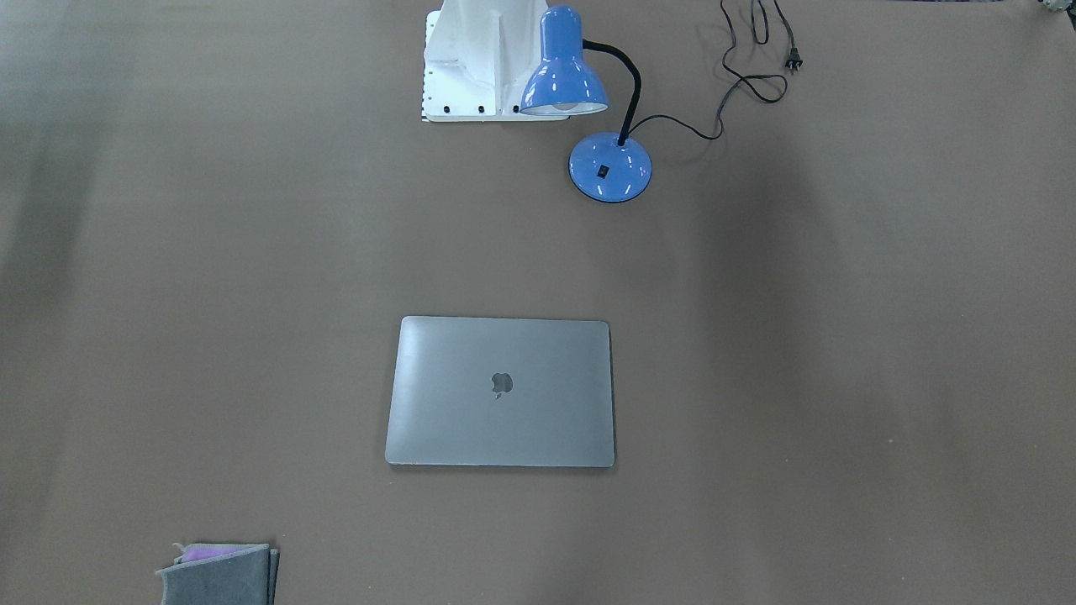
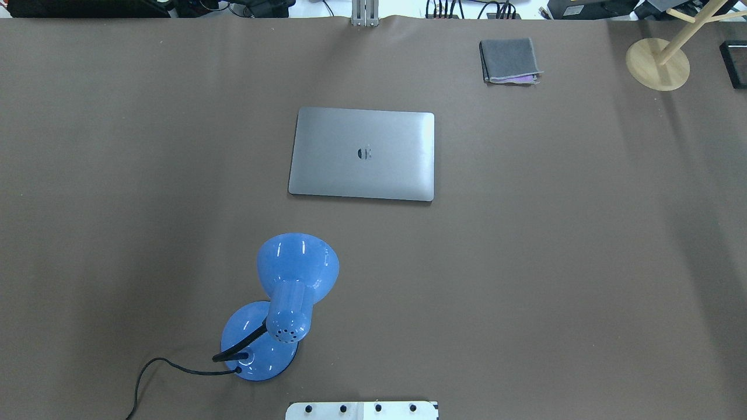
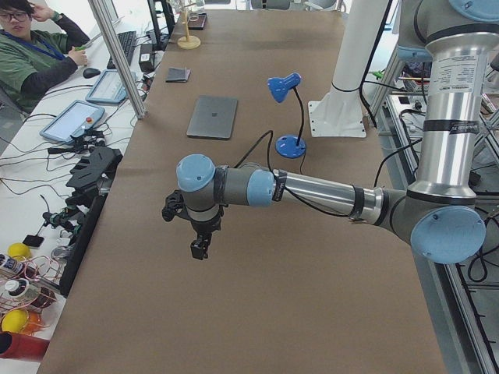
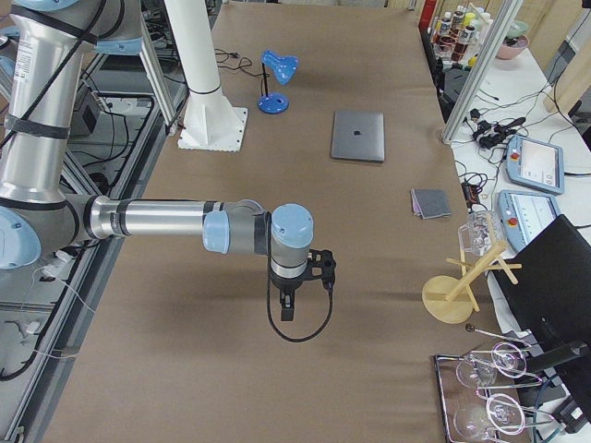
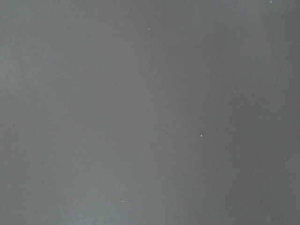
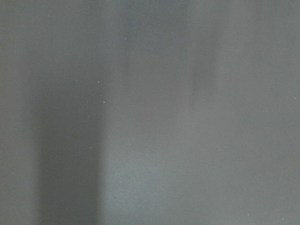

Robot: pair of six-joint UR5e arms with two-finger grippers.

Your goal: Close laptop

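The laptop [image 1: 501, 391] lies flat on the brown table with its lid down and the apple logo facing up; it also shows in the overhead view [image 2: 363, 153] and in both side views [image 3: 213, 117] [image 4: 358, 136]. My left gripper [image 3: 199, 251] hangs over bare table far from the laptop, toward the table's left end. My right gripper [image 4: 286, 312] hangs over bare table toward the right end. Both grippers show only in the side views, so I cannot tell whether they are open or shut. Both wrist views show only bare table surface.
A blue desk lamp [image 2: 292, 291] with a black cord stands between the robot base [image 2: 362, 410] and the laptop. A folded grey cloth [image 2: 509, 60] lies at the far right. A wooden stand [image 2: 658, 63] is at the far right corner. A person sits beside the table [image 3: 31, 47].
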